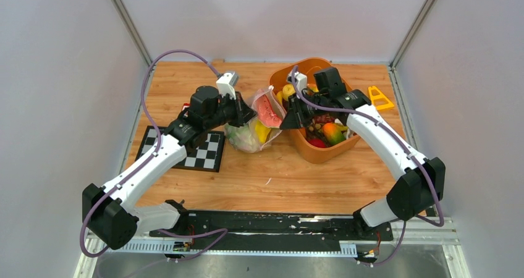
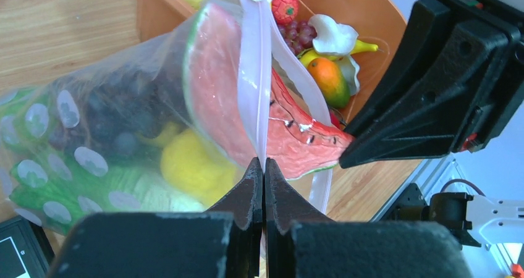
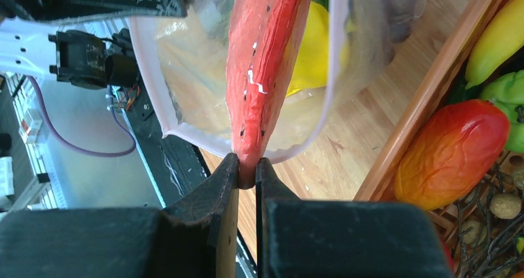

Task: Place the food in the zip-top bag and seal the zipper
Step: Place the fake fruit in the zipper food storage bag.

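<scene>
Now one clear, crinkly bag (image 1: 246, 137) with pale dots lies on the wooden table (image 1: 278, 179), between one checkerboard (image 1: 207, 154) and one orange plastic basket (image 1: 322, 155). Its pinkish zipper (image 2: 254, 74) gapes unsealed. The left gripper (image 2: 264, 173) is pinched flat on the zipper. The right gripper (image 3: 247, 170) clamps the pointed tip of one glossy red slice (image 3: 262, 62), wedged in the mouth. A yellow fruit (image 2: 191, 167) shows inside; a smooth mango (image 3: 451, 154) sits in the basket.

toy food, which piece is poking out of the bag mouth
The watermelon slice: its red tip sticks out past the zipper, pinched in the right gripper. The yellow piece lies wholly inside the bag.
</scene>
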Controlling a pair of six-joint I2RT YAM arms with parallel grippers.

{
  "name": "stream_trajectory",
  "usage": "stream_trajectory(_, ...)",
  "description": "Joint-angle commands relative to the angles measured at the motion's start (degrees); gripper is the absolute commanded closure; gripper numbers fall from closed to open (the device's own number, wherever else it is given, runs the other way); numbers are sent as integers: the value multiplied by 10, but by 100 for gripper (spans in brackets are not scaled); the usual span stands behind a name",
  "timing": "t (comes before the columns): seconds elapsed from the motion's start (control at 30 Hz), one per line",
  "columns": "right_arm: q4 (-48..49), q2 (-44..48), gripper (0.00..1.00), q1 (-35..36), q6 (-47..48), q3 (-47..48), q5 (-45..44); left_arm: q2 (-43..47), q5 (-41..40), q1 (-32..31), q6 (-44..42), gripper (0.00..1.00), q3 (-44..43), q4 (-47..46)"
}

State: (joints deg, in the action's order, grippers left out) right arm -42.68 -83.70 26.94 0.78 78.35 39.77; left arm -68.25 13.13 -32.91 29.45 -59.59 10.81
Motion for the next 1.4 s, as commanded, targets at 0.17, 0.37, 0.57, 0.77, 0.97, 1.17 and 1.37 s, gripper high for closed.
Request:
stream_trajectory(0.17, -34, -47, 93, 44, -40, 104, -83, 16, 16, 0, -15, 100, -13, -19)
stream_trajectory(0.37, -99, -82, 88, 88, -39, 186, -225, 13, 21, -1, -14, 100, -14, -19)
stream_trajectory(0.57, -90, -87, 81, 110, -57, 208, -284, 13, 14, -1, -9, 100, -10, -26)
stream_trajectory(0.77, -79, -96, 81, 124, -60, 217, -279, 12, 12, 0, -8, 100, -12, -23)
stream_trajectory(0.97, -38, -80, 84, 125, -84, 215, -256, 10, 9, 0, -9, 100, -14, -23)
stream_trajectory(1.17, -8, -78, 79, 125, -103, 209, -274, 7, 13, 0, -5, 100, -17, -26)
stream_trajectory(1.37, 33, -92, 76, 125, -122, 190, -226, 9, 10, 0, -2, 100, -15, -28)
